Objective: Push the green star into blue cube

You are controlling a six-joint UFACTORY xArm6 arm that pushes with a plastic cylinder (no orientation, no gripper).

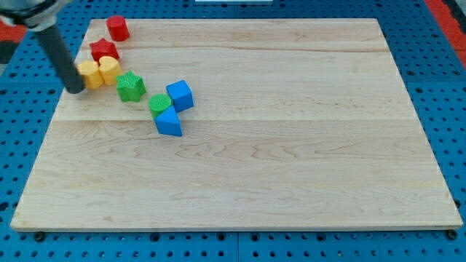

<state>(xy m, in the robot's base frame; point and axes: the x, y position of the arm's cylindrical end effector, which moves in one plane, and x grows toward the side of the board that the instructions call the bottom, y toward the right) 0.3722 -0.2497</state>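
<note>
Wooden board (291, 182) lies mostly bare toward the view's bottom. Nearest comes a blue triangular block (169, 123), with a small green round block (160, 104) touching it just above, and the blue cube (180, 95) touching that green block on its right. Farther up and left sits the green star (131, 86), near the cluster but apart from the cube, so the push looks not yet finished. Beyond it are a yellow heart-like block (109, 69), a yellow block (91, 74), a red star (104, 49) and a red cylinder (118, 28). My tip (75, 89) rests beside the yellow block's left, well left of the star; the rod has no jaws.
</note>
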